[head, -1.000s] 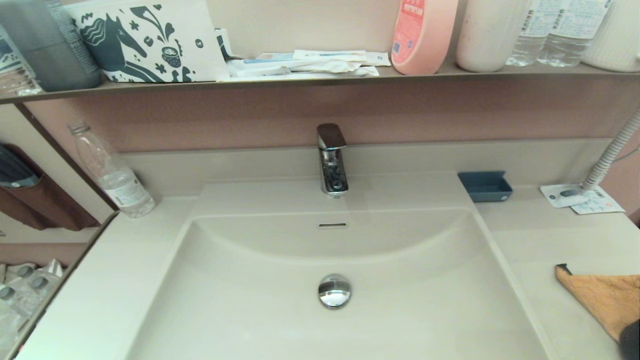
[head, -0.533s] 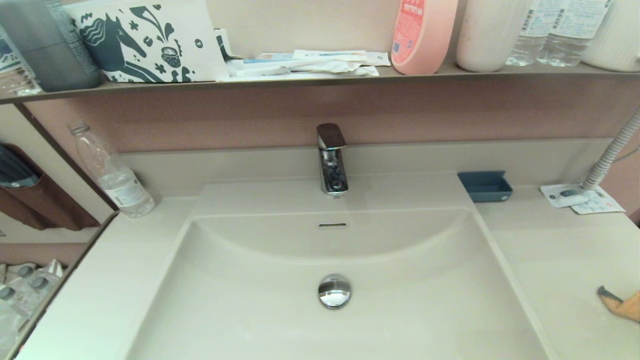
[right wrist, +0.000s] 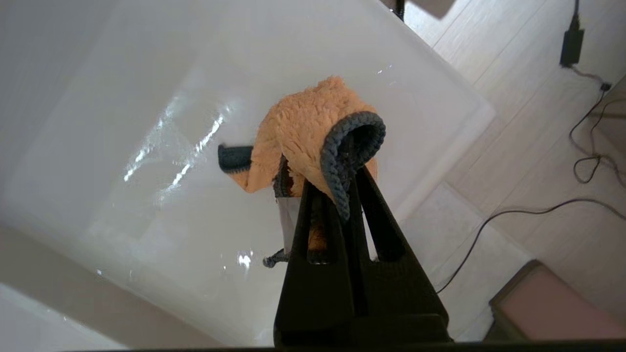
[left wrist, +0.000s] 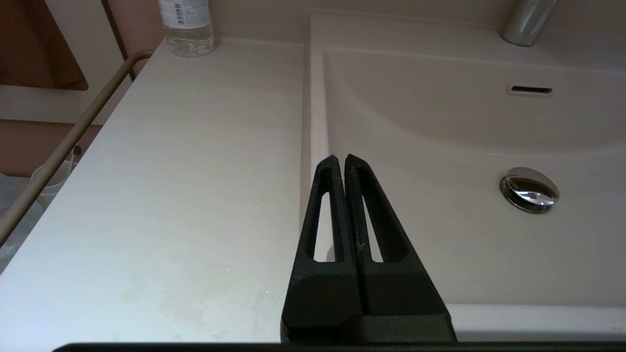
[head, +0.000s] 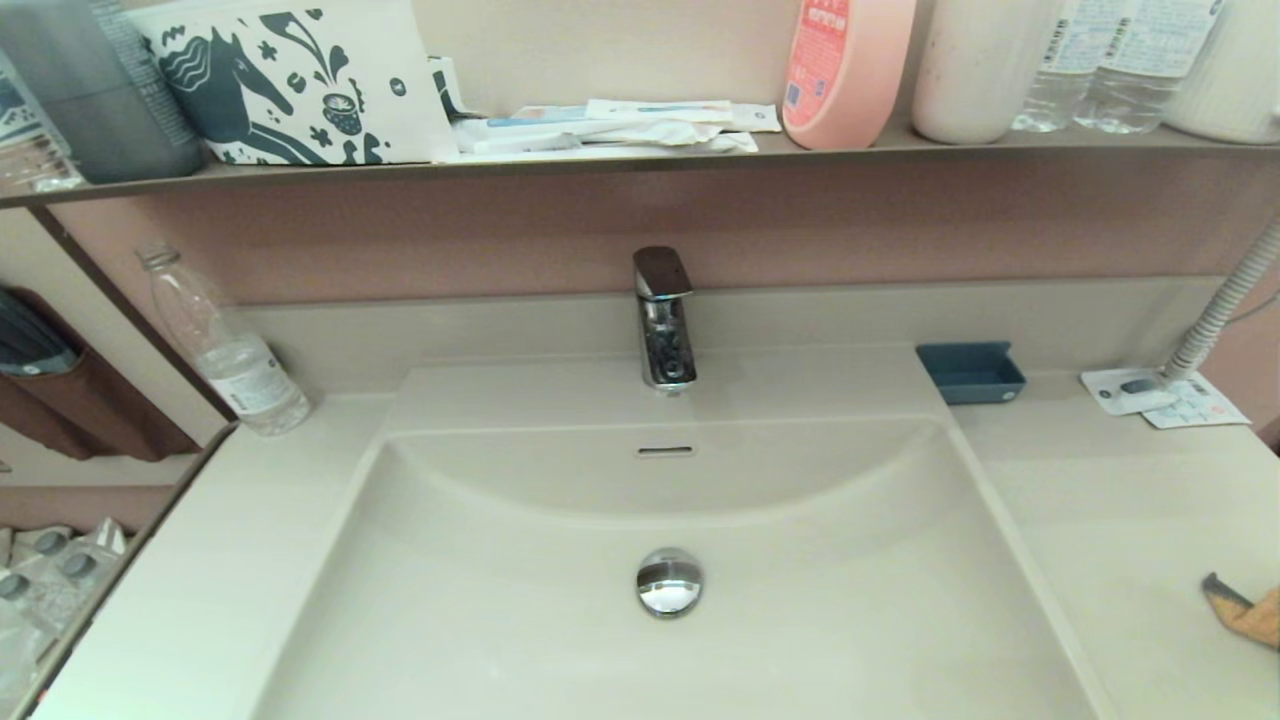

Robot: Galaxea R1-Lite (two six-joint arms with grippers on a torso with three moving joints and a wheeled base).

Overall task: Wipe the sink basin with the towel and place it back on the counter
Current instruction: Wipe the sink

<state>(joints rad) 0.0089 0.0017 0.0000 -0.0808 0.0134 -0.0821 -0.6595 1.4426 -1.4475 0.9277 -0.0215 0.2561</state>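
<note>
The cream sink basin (head: pixel 800 600) fills the middle of the head view, with its chrome drain plug (head: pixel 669 581), slot overflow (head: pixel 665 451) and faucet (head: pixel 662 318). Only a corner of the orange-tan towel (head: pixel 1250 612) shows at the right edge, over the counter (head: pixel 1120 500). In the right wrist view my right gripper (right wrist: pixel 338 183) is shut on the towel (right wrist: pixel 308 132), which hangs bunched with its dark grey edge curled over the fingers, above the counter (right wrist: pixel 146 171). My left gripper (left wrist: pixel 341 160) is shut and empty above the basin's left rim (left wrist: pixel 315 122), well left of the drain plug (left wrist: pixel 529 189).
A clear water bottle (head: pixel 225 345) stands on the left counter. A small blue tray (head: pixel 970 372) and paper packets (head: pixel 1160 395) lie at the back right beside a hose. The dark shelf (head: pixel 640 160) above carries bottles and a patterned pouch. Floor cables (right wrist: pixel 562 195) lie beyond the counter's corner.
The towel has moved right, almost out of the head view: a wide flap showed one second ago, only a small corner shows now. The left arm has not visibly moved.
</note>
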